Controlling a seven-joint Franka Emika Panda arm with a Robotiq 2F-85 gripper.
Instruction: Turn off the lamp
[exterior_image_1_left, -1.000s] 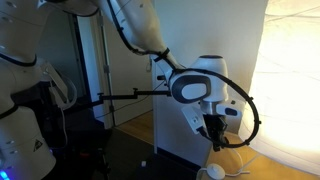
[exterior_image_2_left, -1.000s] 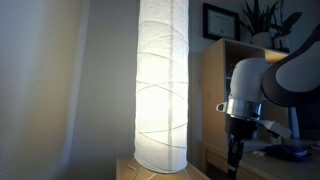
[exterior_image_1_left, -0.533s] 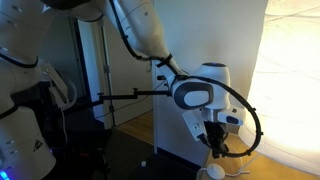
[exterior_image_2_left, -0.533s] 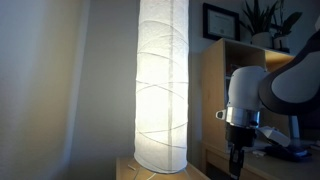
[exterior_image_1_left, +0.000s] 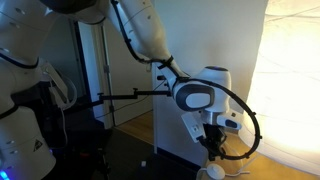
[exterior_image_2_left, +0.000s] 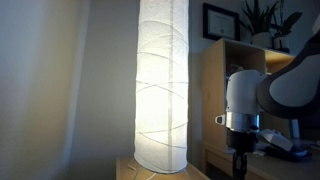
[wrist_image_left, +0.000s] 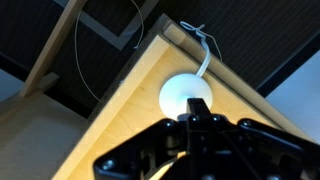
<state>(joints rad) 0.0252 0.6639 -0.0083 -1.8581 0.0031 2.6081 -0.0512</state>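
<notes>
The lamp (exterior_image_2_left: 163, 80) is a tall cylinder with a crinkled white paper shade, glowing warm yellow-white; it also fills the right edge of an exterior view (exterior_image_1_left: 290, 85). My gripper (exterior_image_1_left: 212, 148) points down, low beside the lamp; in an exterior view (exterior_image_2_left: 238, 160) its tips run below the frame. In the wrist view the shut fingers (wrist_image_left: 198, 122) hang just above a round white disc (wrist_image_left: 188, 97) on a wooden table top (wrist_image_left: 120, 120). A thin white cord (wrist_image_left: 206, 55) leads from the disc. The disc also shows in an exterior view (exterior_image_1_left: 211, 172).
A wooden cabinet (exterior_image_2_left: 225, 90) with a framed picture (exterior_image_2_left: 219, 20) and a plant (exterior_image_2_left: 262, 14) stands behind the arm. A white door (exterior_image_1_left: 175, 125) and a black stand with a horizontal bar (exterior_image_1_left: 125, 96) are nearby. Thin wire (wrist_image_left: 85, 60) loops over dark carpet (wrist_image_left: 40, 30).
The gripper has moved down toward the table top and the white disc. The lamp stays lit.
</notes>
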